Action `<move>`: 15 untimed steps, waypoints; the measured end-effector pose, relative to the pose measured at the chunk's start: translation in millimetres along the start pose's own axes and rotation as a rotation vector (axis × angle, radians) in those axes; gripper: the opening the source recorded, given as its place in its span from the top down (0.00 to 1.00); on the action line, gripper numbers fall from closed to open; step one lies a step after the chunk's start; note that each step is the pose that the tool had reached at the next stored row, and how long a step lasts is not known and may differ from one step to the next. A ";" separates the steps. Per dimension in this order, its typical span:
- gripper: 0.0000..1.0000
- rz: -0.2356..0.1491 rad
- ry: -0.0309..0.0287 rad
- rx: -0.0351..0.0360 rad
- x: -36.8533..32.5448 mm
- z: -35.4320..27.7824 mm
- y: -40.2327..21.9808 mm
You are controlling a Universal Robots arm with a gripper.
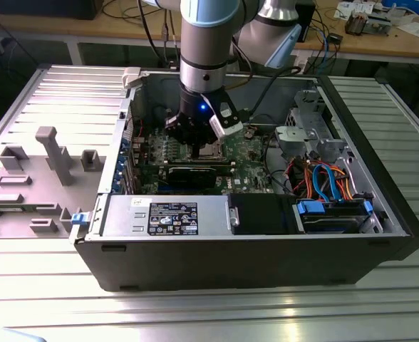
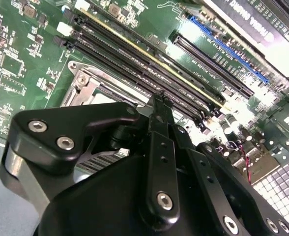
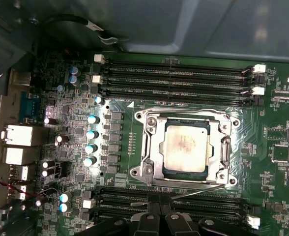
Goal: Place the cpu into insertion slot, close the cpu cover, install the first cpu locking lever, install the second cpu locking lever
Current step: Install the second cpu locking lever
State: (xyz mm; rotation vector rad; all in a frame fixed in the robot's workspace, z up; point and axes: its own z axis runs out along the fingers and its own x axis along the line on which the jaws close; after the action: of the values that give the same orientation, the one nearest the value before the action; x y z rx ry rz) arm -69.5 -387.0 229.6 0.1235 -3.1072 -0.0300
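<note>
The cpu (image 3: 187, 147), silver-grey with a smudged top, sits in the insertion slot (image 3: 226, 150) on the green board. The cpu cover (image 3: 156, 147) lies flat around it, and the chip shows through its window. One thin wire lever (image 3: 184, 110) runs along the socket edge by the memory slots. A second lever (image 3: 198, 191) slants out from the opposite edge towards my fingertips. My gripper (image 3: 160, 210) hovers just off that edge with its black fingers (image 2: 159, 147) together and nothing seen between them. In the exterior view the gripper (image 1: 201, 149) reaches down into the case over the socket (image 1: 214, 151).
Long memory slots (image 3: 179, 73) flank the socket on both sides. A long black card (image 1: 195, 173), the power supply (image 1: 168, 216) and a drive cage with coloured cables (image 1: 323, 178) crowd the open case. A grey fixture plate (image 1: 45, 171) lies at the exterior view's left.
</note>
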 end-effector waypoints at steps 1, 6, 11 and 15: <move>0.89 0.000 0.0001 -0.0004 -0.1 0.0 0.0; 0.89 0.000 0.0000 -0.0006 -0.1 0.0 -0.1; 0.89 0.000 0.0000 -0.0007 -0.1 0.0 -0.1; 0.89 -0.001 -0.0008 -0.0106 -0.1 0.0 -0.2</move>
State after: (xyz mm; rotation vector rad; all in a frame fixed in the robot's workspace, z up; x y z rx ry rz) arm -69.4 -387.2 229.6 0.1245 -3.1073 -0.0465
